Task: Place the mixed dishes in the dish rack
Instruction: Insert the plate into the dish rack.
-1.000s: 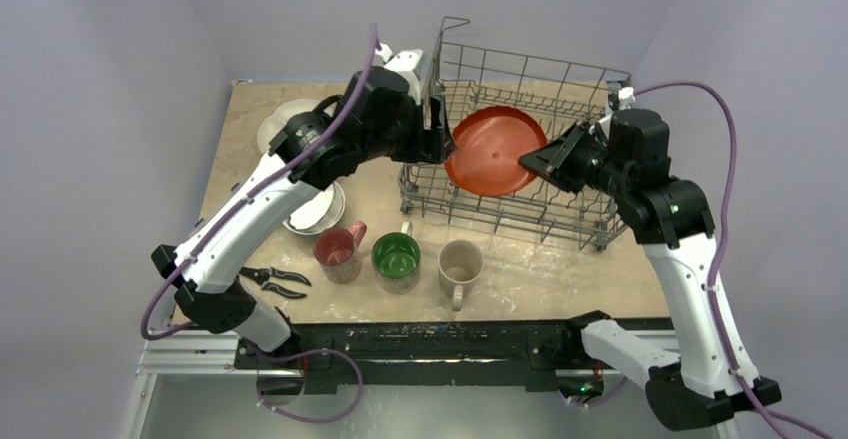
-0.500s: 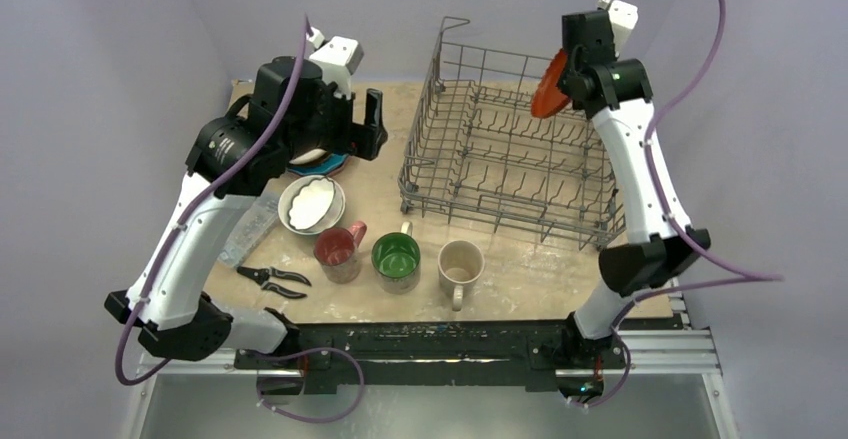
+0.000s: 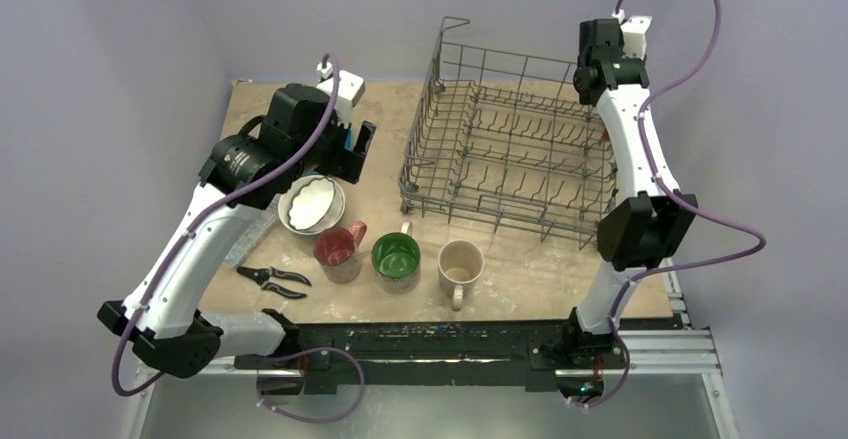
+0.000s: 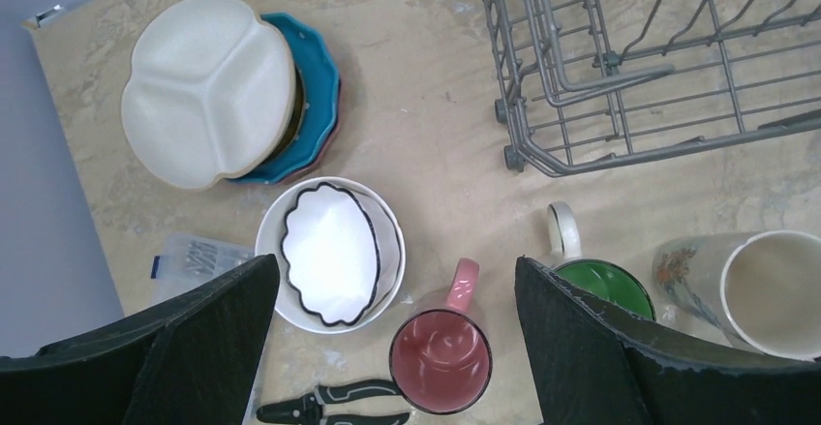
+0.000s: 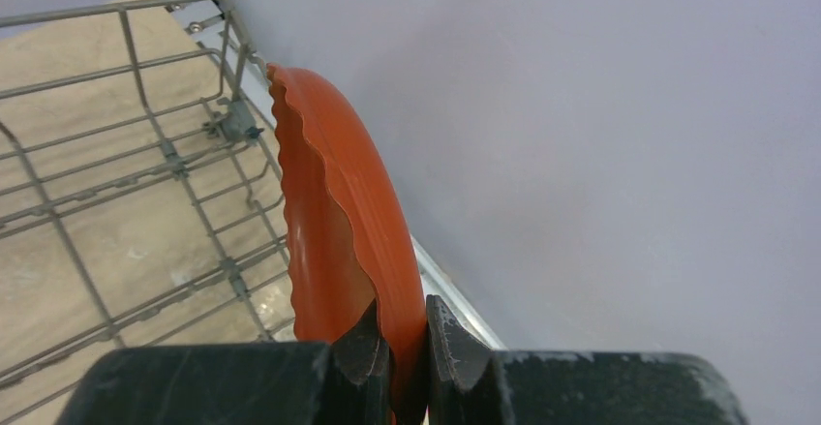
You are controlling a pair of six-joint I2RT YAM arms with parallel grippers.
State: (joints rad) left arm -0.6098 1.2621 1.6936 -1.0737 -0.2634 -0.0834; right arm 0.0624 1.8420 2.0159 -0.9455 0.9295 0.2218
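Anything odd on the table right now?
Black-handled pliers lie beside the red mug, and a clear plastic box sits beside the white bowl; neither is a dish. Nothing looks spilled or broken.

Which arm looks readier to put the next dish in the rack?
Right. The right gripper is shut on the orange plate at the dish rack's far corner; the left gripper is open and empty.

Top: high, from 6 o'clock, looking down, whole table (image 3: 540, 284). Left wrist: straight down, mid-height; shares mugs (image 4: 440, 362), rack (image 4: 620, 67) corner at 1 o'clock. Right wrist: close, plate (image 5: 339, 193) edge-on.
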